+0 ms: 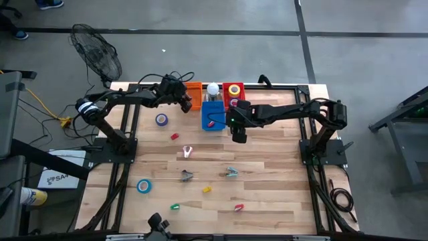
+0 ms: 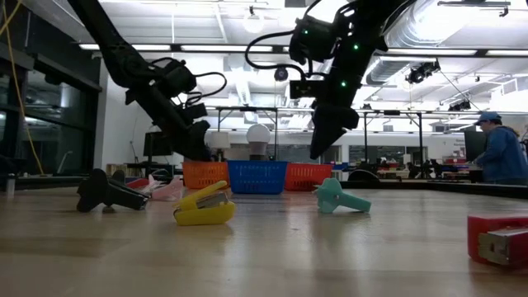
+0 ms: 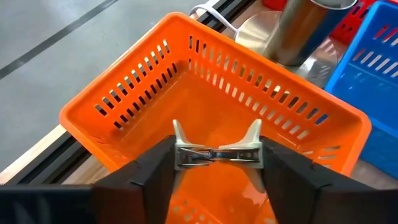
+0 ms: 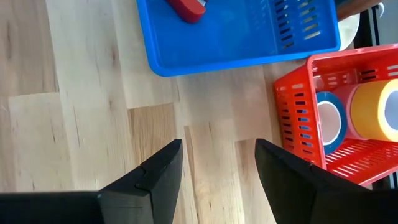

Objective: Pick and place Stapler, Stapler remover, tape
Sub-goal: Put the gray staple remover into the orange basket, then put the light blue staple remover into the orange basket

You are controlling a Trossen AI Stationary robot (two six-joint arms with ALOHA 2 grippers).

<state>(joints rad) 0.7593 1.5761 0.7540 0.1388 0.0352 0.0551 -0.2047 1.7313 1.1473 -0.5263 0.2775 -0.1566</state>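
Note:
My left gripper (image 3: pixel 217 167) hangs over the orange basket (image 3: pixel 143 81) at the table's far edge, shut on a silver stapler remover (image 3: pixel 214 152). My right gripper (image 4: pixel 217 168) stands open above bare wood, just on the near side of the blue basket (image 4: pixel 236 37) and the red basket (image 4: pixel 298 106), with nothing between its fingers. A red stapler (image 4: pixel 186 7) lies in the blue basket. A blue tape roll (image 4: pixel 329 121) and a yellow one (image 4: pixel 376 112) stand in the red basket. Two more blue tape rolls (image 1: pixel 161 119) (image 1: pixel 144 185) lie flat on the table. My left gripper has the stapler remover between its two fingers, which touch the remover's two outer ends (image 3: pixel 180 152). The remover lies across the gap, its two prongs pointing away from the wrist. It hangs clear above the orange basket's floor.
Loose on the wood lie small staplers, red (image 1: pixel 174 136), yellow (image 1: pixel 206 189), green (image 1: pixel 175 207) and red (image 1: pixel 238 207), and stapler removers, pale (image 1: pixel 187 152), grey (image 1: pixel 186 175) and teal (image 1: pixel 231 172). A white lamp (image 1: pixel 212 88) stands behind the blue basket. A fan (image 1: pixel 97 50) stands beyond the far left corner.

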